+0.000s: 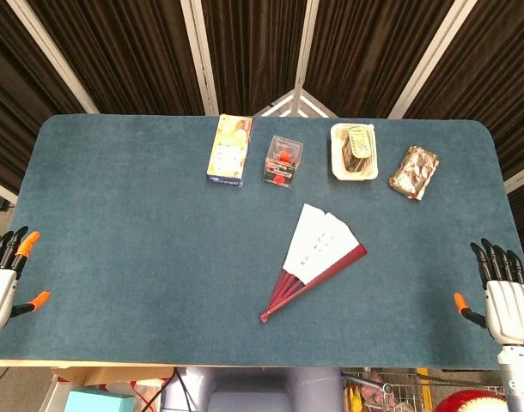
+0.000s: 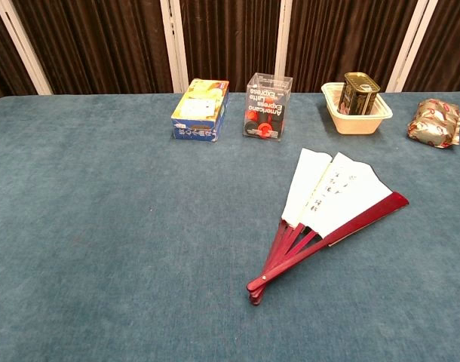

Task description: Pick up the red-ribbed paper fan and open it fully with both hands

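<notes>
The paper fan (image 1: 316, 261) lies flat on the blue table, right of centre, partly spread. Its white leaf (image 2: 328, 192) bears dark writing, and its red ribs meet at a pivot (image 2: 258, 286) pointing toward the front edge. My left hand (image 1: 4, 276) hovers at the table's left edge, fingers extended and apart, holding nothing. At the right edge my right hand (image 1: 505, 296) is also spread and empty. Both hands are far from the fan. The chest view shows neither hand.
Along the back stand a yellow carton (image 1: 228, 150), a clear box with red items (image 1: 283, 160), a white tray (image 1: 339, 163) holding a tin (image 1: 359, 146), and a foil packet (image 1: 415, 172). The table (image 1: 142, 257) carries blue felt.
</notes>
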Motion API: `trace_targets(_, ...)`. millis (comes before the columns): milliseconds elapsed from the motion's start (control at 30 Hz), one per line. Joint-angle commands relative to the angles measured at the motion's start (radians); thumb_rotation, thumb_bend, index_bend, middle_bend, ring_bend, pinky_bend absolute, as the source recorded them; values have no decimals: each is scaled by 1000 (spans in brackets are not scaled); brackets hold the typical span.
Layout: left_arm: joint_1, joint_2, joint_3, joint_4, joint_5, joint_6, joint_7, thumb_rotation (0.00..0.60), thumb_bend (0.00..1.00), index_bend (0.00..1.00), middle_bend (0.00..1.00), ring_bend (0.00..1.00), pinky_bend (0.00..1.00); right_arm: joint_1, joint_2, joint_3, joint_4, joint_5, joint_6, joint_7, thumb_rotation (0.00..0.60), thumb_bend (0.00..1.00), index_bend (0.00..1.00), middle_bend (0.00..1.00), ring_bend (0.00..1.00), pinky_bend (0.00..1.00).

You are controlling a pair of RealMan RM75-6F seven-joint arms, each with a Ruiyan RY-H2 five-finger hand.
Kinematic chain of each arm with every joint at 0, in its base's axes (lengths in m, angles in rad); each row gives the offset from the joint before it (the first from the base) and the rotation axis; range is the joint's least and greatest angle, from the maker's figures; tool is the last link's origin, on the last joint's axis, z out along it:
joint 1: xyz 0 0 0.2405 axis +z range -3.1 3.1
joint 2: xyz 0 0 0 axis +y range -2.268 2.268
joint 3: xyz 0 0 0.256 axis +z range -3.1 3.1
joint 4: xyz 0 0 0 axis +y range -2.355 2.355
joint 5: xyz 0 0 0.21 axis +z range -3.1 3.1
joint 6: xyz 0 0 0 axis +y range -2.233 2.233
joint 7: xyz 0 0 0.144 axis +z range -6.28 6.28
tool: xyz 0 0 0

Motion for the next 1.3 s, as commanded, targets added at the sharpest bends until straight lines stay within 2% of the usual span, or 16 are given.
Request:
trace_targets(33,0,0,0,0,1,1,-1,600,0,0,0,0,0,0,0,-1,1,-2,2,1,600,317,0,0,0,0)
trace_targets(267,1,1,1,-1,5,5,0,600,0,0,0,0,0,-1,0,-5,2,-19,9,9,600,317,0,0,0,0)
trace_targets(467,0,-1,-1,1,0,1,-2,600,0,0,0,0,0,13,-12,-15,19,-76,15,24,600,317,0,0,0,0)
trace_targets(667,-1,-3,-2,2,4,4,3,600,0,0,0,0,0,78,-72,-26,103,-196,-2,62,600,317,0,0,0,0)
trace_targets(800,-1,-5,-4,1,0,5,3,600,0,0,0,0,0,122,-125,-24,175,-228,-30,95,600,317,6,2,0,0)
trace_targets(867,-2,-5,-4,2,1,5,4,600,0,0,0,0,0,144,-145,-28,201,-242,-50,117,600,316,44,15,0,0)
trace_targets(1033,-1,-7,-3,6,3,7,6,600,0,0,0,0,0,231,-217,-59,347,-342,-88,241,600,317,283,92,9,0)
trace_targets(1133,-2,-8,-3,7,6,8,8,600,0,0,0,0,0,261,-261,-72,409,-379,-84,293,600,316,329,111,18,0)
trace_targets(1300,-4,-12,-2,6,5,3,18,600,0,0,0,0,0,288,-354,-82,488,-397,-70,337,600,316,337,123,23,0)
